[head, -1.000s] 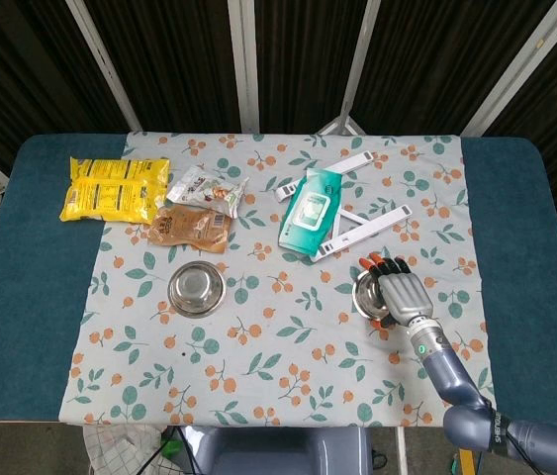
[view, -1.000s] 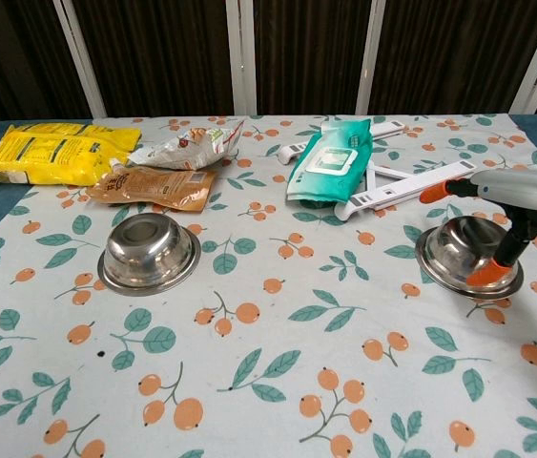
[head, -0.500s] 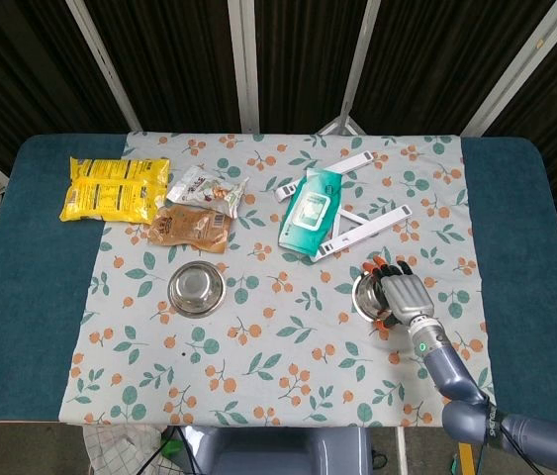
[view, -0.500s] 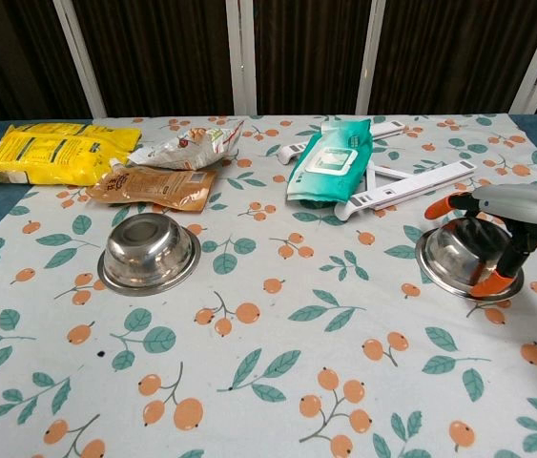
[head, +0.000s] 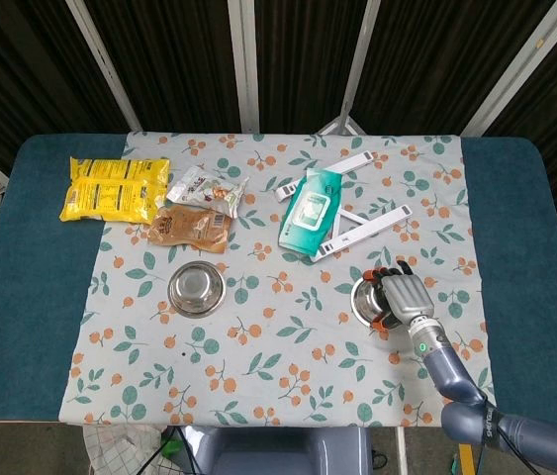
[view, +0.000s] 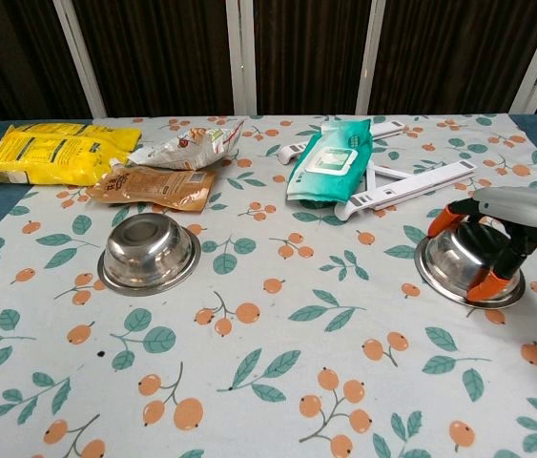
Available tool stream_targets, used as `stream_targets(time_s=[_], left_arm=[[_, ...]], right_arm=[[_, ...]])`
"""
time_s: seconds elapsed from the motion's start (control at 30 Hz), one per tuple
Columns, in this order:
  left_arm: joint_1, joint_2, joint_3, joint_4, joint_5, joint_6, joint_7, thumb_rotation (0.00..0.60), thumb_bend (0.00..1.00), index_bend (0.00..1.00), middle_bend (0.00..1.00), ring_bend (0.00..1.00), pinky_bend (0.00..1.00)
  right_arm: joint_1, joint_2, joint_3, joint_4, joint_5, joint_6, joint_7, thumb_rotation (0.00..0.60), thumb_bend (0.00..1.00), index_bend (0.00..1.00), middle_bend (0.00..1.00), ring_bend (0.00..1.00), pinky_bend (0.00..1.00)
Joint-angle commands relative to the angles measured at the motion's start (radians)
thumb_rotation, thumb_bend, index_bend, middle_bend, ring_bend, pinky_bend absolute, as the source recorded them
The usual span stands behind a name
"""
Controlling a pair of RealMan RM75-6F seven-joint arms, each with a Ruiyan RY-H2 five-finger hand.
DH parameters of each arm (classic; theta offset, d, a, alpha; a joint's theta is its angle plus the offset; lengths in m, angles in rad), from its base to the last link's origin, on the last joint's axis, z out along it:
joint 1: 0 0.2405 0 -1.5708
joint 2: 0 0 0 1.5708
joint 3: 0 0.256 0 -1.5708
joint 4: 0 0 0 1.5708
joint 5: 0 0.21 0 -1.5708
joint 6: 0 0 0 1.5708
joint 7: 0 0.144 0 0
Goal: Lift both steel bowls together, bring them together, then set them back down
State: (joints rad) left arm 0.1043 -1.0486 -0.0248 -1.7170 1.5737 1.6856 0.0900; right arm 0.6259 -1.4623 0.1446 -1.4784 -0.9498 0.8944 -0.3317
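Head view: right hand (head: 403, 297) sits over the right steel bowl (head: 369, 300), which rests on the floral cloth (head: 258, 346) just below the lower end of the white folding stand (head: 362, 230); a second ago the hand lay a little higher and more to the left over the bowl, now it has slid toward the bowl's right rim and its orange fingertips (head: 381, 322) curl at the far and near edges. Left steel bowl (head: 196, 288) stands untouched below the brown snack pouch (head: 191, 225), well left of the stand. Left hand not visible in this view; only an orange tip pokes in at the lower left edge, too small to identify. Chest view: right hand (view: 506, 229) arches over the right steel bowl (view: 459, 262), one orange fingertip at the far rim, others down at the near right rim, closer to the metal than in the earlier frames. Fingers bracket the rim, but whether they press it cannot be told; the bowl sits flat on the cloth. Left steel bowl (view: 149, 252) alone, left of the stand and below the pouch; no left hand here either. Judgement: right side is settling its grasp, lift not yet begun, and the left hand has yet to reach its bowl, so a joint lift looks some way off
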Motion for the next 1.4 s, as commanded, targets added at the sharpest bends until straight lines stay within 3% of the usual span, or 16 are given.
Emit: stream_targets(time_s=[0.03,0.2,0.3,0.47,0.67,0.77,0.93,1.17,1.4], left_arm=[[-0.034,0.037,0.013,-0.026,0.028,-0.054,-0.038,0.600,0.10,0.23,0.06,0.04,0.20],[-0.122,0.137,-0.004,-0.145,0.025,-0.181,-0.061,0.600,0.10,0.23,0.07,0.04,0.20],[-0.202,0.187,-0.037,-0.219,-0.041,-0.303,-0.043,0.600,0.10,0.22,0.05,0.03,0.20],[-0.331,0.184,-0.104,-0.234,-0.175,-0.484,-0.041,0.600,0.08,0.20,0.02,0.03,0.19],[-0.474,0.076,-0.161,-0.144,-0.314,-0.644,0.003,0.600,0.07,0.20,0.02,0.03,0.21],[-0.547,-0.020,-0.171,-0.069,-0.380,-0.714,0.048,0.600,0.07,0.20,0.02,0.03,0.23],[-0.606,-0.127,-0.173,0.013,-0.454,-0.741,0.107,0.600,0.04,0.20,0.01,0.03,0.23],[-0.664,-0.204,-0.171,0.066,-0.529,-0.791,0.147,0.600,0.00,0.17,0.00,0.00,0.19],[-0.726,-0.254,-0.166,0.075,-0.578,-0.847,0.160,0.600,0.00,0.16,0.00,0.00,0.19]], right_arm=[[-0.010,0.014,0.006,-0.020,-0.036,0.026,0.026,0.600,0.00,0.36,0.27,0.25,0.00],[-0.017,0.050,0.014,-0.057,-0.052,0.046,0.044,0.600,0.01,0.36,0.27,0.25,0.00],[-0.023,0.078,0.019,-0.084,-0.055,0.056,0.053,0.600,0.01,0.36,0.27,0.26,0.00],[-0.040,0.119,0.022,-0.118,-0.073,0.085,0.067,0.600,0.01,0.36,0.28,0.33,0.01],[-0.071,0.174,0.027,-0.155,-0.105,0.131,0.101,0.600,0.02,0.36,0.28,0.34,0.18],[-0.085,0.197,0.031,-0.169,-0.115,0.151,0.119,0.600,0.03,0.36,0.28,0.34,0.20],[-0.092,0.211,0.027,-0.174,-0.125,0.159,0.120,0.600,0.02,0.36,0.28,0.35,0.21],[-0.097,0.223,0.029,-0.171,-0.129,0.166,0.122,0.600,0.03,0.36,0.28,0.39,0.31],[-0.102,0.239,0.034,-0.161,-0.126,0.163,0.137,0.600,0.02,0.36,0.28,0.39,0.32]])
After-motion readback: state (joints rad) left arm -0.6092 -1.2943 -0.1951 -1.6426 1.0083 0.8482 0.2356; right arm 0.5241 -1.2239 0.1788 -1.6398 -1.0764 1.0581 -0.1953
